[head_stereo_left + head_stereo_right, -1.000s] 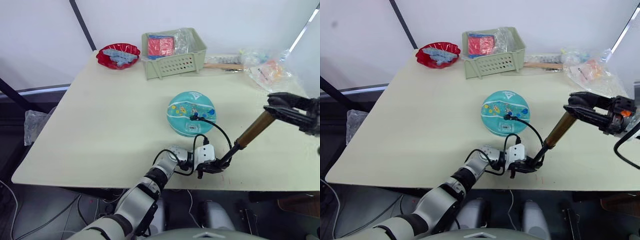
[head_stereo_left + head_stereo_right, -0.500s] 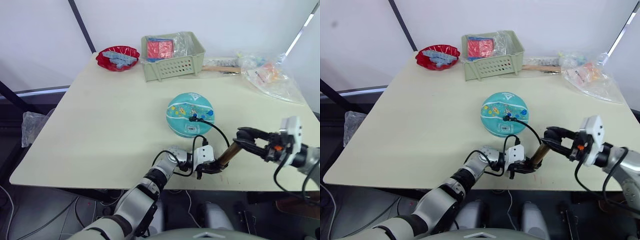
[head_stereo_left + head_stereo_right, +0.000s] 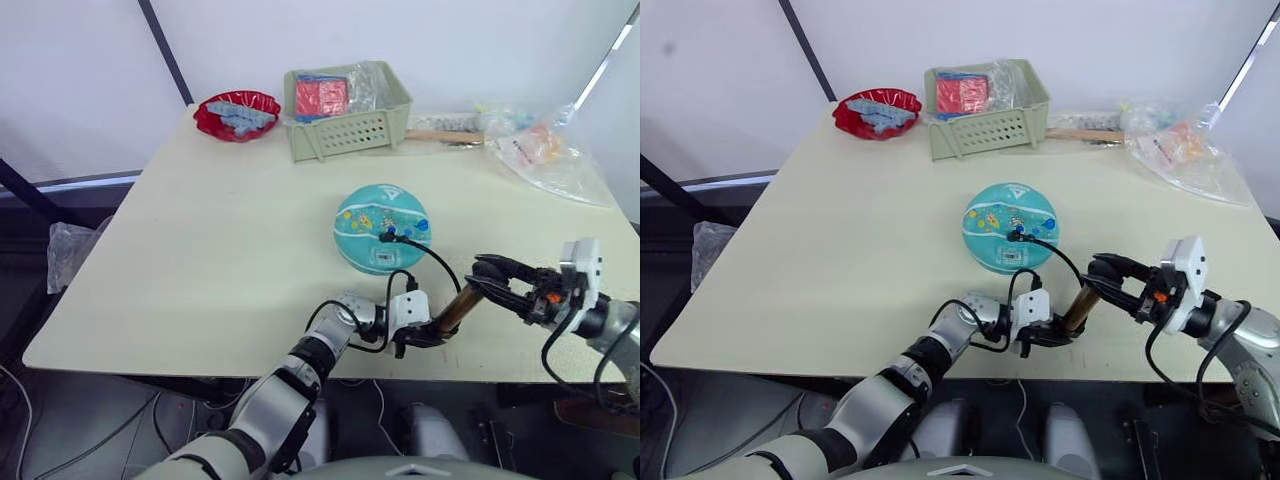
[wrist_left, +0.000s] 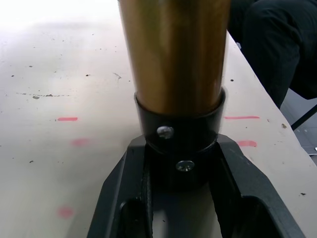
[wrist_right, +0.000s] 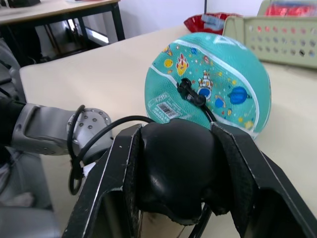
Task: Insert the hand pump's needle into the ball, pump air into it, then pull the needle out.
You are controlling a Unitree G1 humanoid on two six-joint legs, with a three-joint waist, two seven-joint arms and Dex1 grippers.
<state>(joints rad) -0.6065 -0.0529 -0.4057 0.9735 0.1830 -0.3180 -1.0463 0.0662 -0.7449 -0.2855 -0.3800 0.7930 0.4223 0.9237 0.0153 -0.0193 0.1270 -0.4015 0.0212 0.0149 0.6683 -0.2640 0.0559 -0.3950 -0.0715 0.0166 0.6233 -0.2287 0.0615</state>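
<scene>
The ball (image 3: 382,228) sat mid-table, bearing a white triangle logo and a barcode label; no writing was legible. The needle (image 3: 386,237) was seated in it, its hose looping to the pump (image 3: 455,308) at 5 o'clock. The left gripper (image 3: 418,335) clamped the pump's base; the right gripper (image 3: 497,278) clamped its handle. At 12 o'clock stood a basket (image 3: 345,127), at 11 a red bowl (image 3: 237,112), at 2 plastic bags (image 3: 545,150).
</scene>
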